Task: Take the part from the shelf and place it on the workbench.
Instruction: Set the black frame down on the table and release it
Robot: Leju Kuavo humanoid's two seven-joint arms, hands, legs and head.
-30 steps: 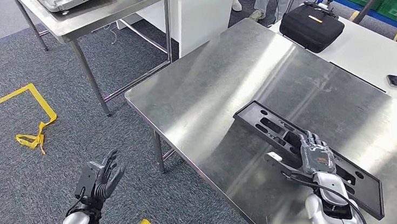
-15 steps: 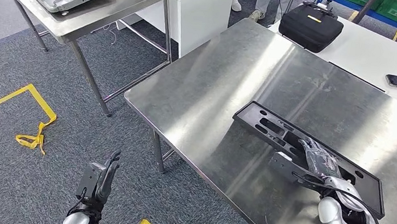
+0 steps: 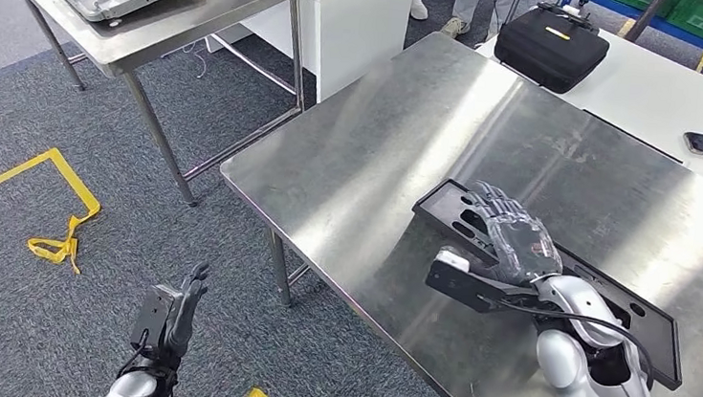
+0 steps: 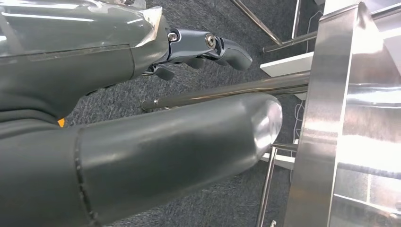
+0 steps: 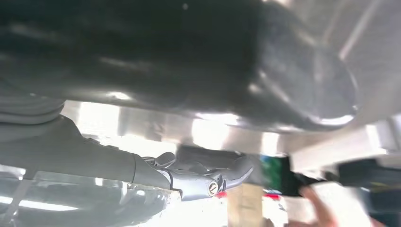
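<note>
1. Black part lies flat on the steel desk, long axis running away rightward.
2. My right hand hovers over its near end, fingers spread, holding nothing.
3. My left hand hangs empty, well apart.

The steel workbench bears a black part (flat, apparently plastic).

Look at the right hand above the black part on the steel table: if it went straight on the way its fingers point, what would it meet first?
Probably the far end of the black part, just ahead of the right hand; beyond that lies bare steel table. The hand's height is hard to judge.
</note>
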